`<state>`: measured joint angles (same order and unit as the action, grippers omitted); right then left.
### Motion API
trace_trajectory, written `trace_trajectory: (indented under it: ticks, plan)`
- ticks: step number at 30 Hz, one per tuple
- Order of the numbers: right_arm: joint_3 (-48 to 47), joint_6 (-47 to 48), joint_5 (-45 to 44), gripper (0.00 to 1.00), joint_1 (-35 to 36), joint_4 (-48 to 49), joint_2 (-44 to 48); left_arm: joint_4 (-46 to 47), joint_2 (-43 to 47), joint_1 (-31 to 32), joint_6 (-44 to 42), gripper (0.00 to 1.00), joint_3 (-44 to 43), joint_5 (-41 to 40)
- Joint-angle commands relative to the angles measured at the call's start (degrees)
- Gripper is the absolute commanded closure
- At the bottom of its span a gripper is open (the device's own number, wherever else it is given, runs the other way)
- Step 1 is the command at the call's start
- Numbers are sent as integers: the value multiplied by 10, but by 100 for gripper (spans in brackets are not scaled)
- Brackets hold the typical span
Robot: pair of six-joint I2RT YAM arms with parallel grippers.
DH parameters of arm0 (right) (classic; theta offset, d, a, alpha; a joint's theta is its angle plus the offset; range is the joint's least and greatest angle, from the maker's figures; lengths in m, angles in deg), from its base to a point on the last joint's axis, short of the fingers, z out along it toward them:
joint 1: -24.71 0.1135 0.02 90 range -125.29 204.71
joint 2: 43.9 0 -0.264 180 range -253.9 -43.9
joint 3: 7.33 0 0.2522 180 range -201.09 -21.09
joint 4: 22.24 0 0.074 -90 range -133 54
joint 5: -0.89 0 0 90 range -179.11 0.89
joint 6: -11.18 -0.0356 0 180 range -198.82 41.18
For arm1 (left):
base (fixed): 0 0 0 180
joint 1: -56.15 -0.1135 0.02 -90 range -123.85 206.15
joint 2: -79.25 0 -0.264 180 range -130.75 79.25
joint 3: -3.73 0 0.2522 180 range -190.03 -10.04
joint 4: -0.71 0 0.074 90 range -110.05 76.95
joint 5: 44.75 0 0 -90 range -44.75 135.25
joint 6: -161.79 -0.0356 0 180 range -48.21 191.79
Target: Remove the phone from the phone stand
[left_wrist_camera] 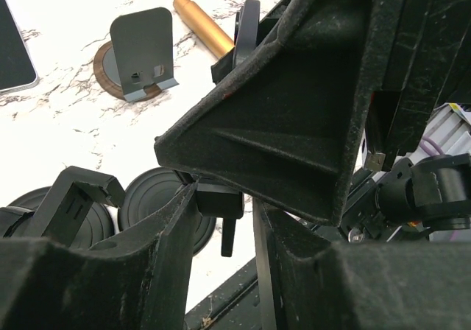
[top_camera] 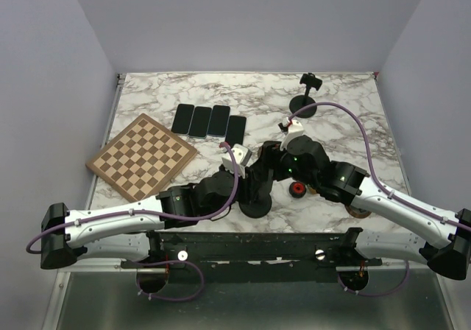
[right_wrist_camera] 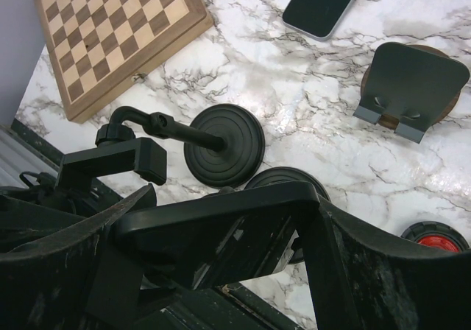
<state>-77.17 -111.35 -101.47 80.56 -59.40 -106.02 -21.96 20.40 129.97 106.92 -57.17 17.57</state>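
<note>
The phone is a dark slab with rounded corners, and my right gripper is shut on it across its width. My left gripper is closed around the black clamp head of the phone stand, with a thin slit of light beside the clamp. In the top view both grippers, left and right, meet over the stand's round black base. The arms hide where phone and clamp meet. The right gripper's finger fills the upper left wrist view.
A second black stand with an empty clamp stands beside it. A wooden-based stand with a grey plate, a red-and-black disc, several phones, a chessboard and a tall stand are nearby.
</note>
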Motion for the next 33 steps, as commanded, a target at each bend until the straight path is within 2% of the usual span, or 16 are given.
trace_trajectory:
  ticks: [1,6,8,10,11,19,25,33]
  plan:
    - [11,-33,38,99,4,-3,-4,42,1,-6,3,59,9,40]
    - [16,-31,41,99,4,1,-5,59,11,-18,0,69,25,67]
    - [18,-28,38,99,4,1,-5,57,13,-22,0,80,27,73]
    - [21,-26,29,99,4,0,-6,55,17,-27,2,96,33,78]
    - [23,-23,24,99,4,-1,-5,55,21,-29,4,100,37,80]
    - [40,-1,-75,99,5,-14,4,101,63,-59,15,100,96,145]
    - [63,53,-103,99,4,3,-7,134,95,-108,55,100,150,224]
    - [71,103,-117,100,3,12,-11,122,136,-120,53,100,179,226]
